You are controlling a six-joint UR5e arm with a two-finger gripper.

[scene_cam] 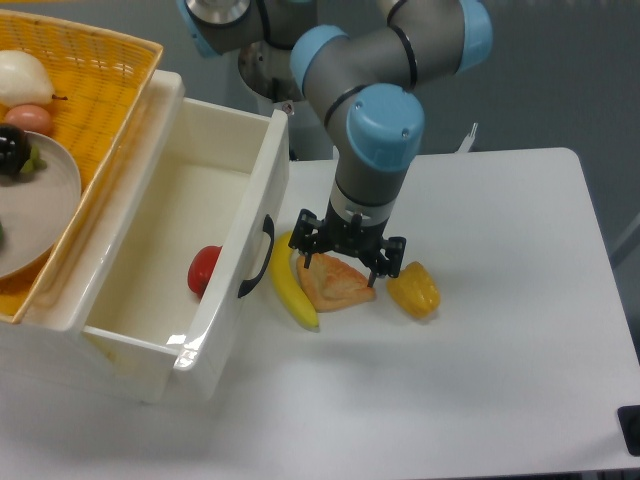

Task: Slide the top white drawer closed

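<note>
The top white drawer stands pulled out at the left of the table, and inside it sits 1 red round fruit against the front panel. Its curved black handle faces right. Above and behind it, the yellow wicker basket carries 1 grey plate, with 1 white pear-shaped piece, 1 pinkish egg-like piece and 1 dark piece at its edge.

Out on the table: 1 banana just beside the drawer front, 1 croissant-like pastry touching it, and 1 yellow pepper further right.

The gripper hangs over the pastry, fingers spread apart and grasping nothing. The drawer lies to its left, the handle near but apart from the gripper, with the banana between them.
</note>
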